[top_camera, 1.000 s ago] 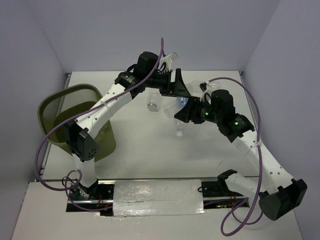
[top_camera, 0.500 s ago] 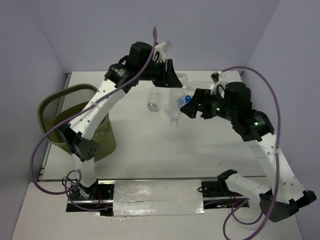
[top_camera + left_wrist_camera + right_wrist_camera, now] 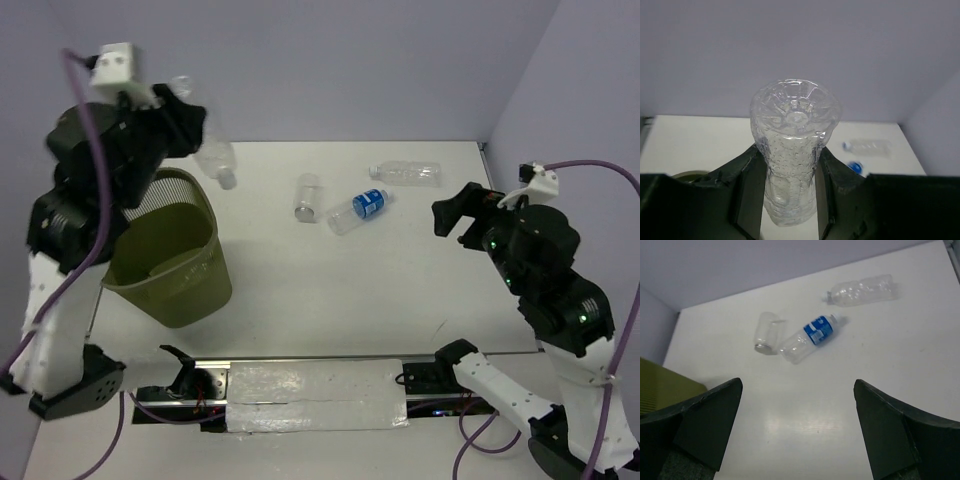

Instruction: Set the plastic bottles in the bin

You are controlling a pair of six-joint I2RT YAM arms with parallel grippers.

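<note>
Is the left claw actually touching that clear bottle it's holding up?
Touching. The left wrist view shows the left gripper with its fingers pressed against both sides of the bottle.

I can read no text anywhere. The blue label [image 3: 818, 330] on the bottle [image 3: 796, 347] lying mid-table is too small to make out.

The blue-label bottle [image 3: 358, 209], clear bottle [image 3: 407, 173] and short bottle [image 3: 306, 196] are obstructing the table's [image 3: 330, 300] far edge; the bin [image 3: 185, 285] is blocking its left edge; its near half is offering passage.
</note>
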